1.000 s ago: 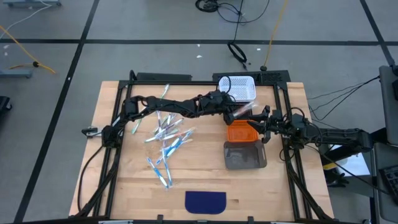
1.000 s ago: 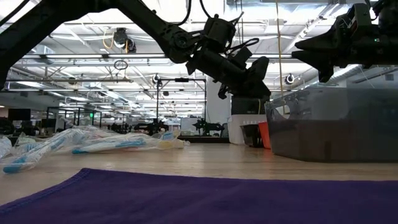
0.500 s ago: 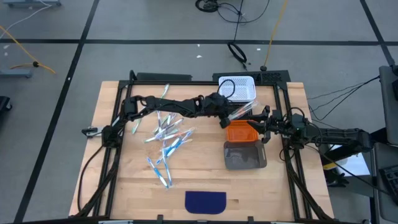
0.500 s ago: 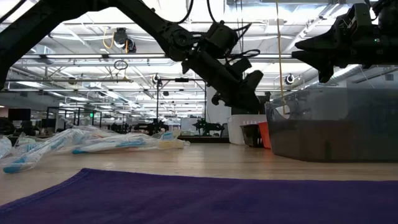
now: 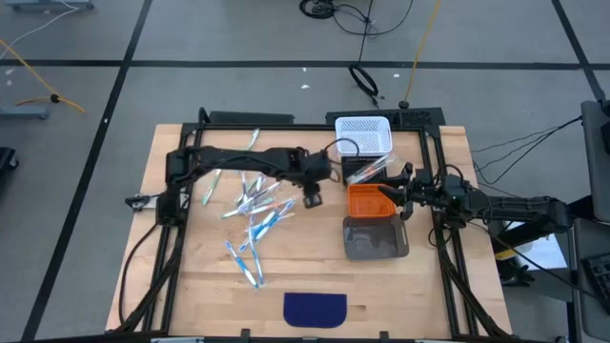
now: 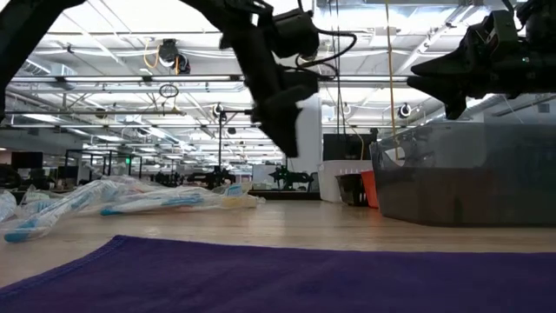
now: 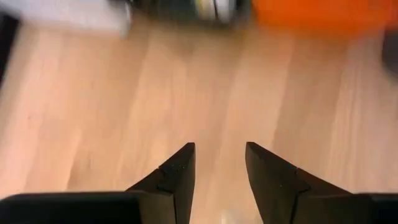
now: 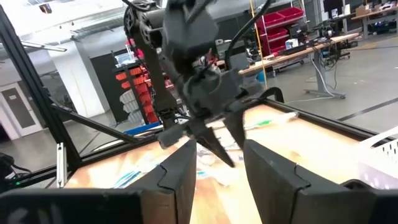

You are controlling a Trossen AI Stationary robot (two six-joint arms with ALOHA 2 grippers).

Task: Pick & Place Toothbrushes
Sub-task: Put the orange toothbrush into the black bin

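Your left gripper hangs open and empty, just right of the toothbrushes, whose long axes lie mostly near-left to far-right. Your right gripper, part open and empty, waits over the orange bin, farther off.

Left gripper pulled back from bins toward toothbrushes, empty.
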